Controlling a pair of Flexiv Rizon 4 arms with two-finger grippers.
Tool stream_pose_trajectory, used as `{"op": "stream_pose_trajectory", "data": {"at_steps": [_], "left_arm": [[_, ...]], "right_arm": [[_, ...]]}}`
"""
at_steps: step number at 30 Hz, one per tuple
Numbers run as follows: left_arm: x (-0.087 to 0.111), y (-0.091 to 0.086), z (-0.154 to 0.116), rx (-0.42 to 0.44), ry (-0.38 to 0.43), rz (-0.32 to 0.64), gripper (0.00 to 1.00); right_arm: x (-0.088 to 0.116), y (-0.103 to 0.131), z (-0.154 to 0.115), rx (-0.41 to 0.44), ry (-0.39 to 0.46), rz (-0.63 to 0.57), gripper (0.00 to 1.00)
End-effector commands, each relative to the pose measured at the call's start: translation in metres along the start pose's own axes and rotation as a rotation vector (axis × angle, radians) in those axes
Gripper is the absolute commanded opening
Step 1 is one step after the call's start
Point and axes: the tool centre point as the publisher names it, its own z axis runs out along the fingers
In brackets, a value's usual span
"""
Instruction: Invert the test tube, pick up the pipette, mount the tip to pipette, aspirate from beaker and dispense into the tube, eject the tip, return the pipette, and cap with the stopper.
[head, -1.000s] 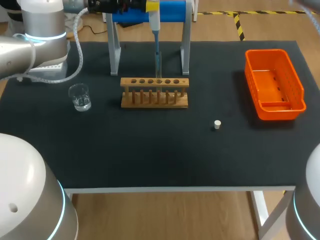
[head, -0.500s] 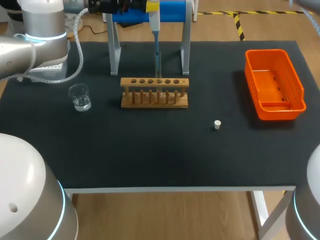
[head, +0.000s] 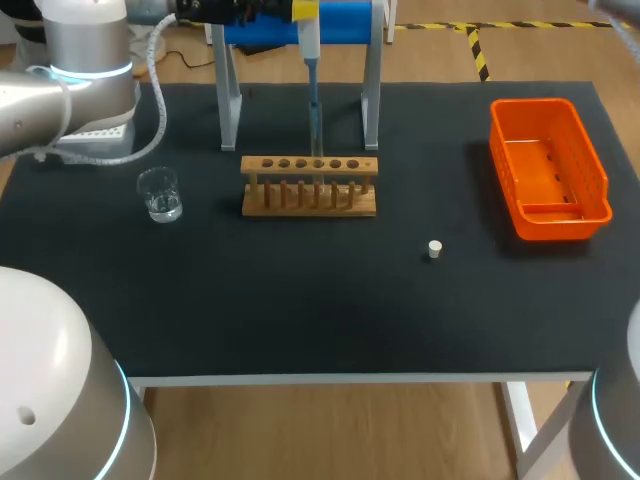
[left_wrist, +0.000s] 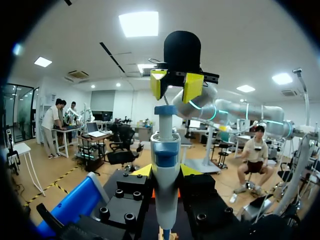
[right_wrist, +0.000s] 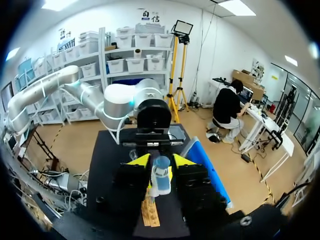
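Nothing has shifted; left claw (left_wrist: 166, 172) seemingly clamps pipette (head: 310, 45) over rack (head: 310, 186).

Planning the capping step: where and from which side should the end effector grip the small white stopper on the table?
Pinch the stopper across its round sides, coming straight down from above. It is short, seems to stand upright on the table, and sits apart from the rack and orange basket, so there should be room on both sides.
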Motion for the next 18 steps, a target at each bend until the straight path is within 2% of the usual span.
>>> {"op": "stream_pose_trajectory", "data": {"at_steps": [1, 10, 18], "left_arm": [[0.0, -0.001, -0.001, -0.002, 0.001, -0.001, 0.0], [0.0, -0.001, -0.001, -0.002, 0.001, -0.001, 0.0], [0.0, -0.001, -0.001, -0.002, 0.001, -0.001, 0.0]], "right_arm": [[0.011, -0.021, -0.032, -0.022, -0.005, -0.01, 1.0], [0.036, -0.072, -0.068, -0.05, 0.015, -0.081, 1.0], [0.049, -0.111, -0.067, -0.048, 0.049, -0.092, 1.0]]}}
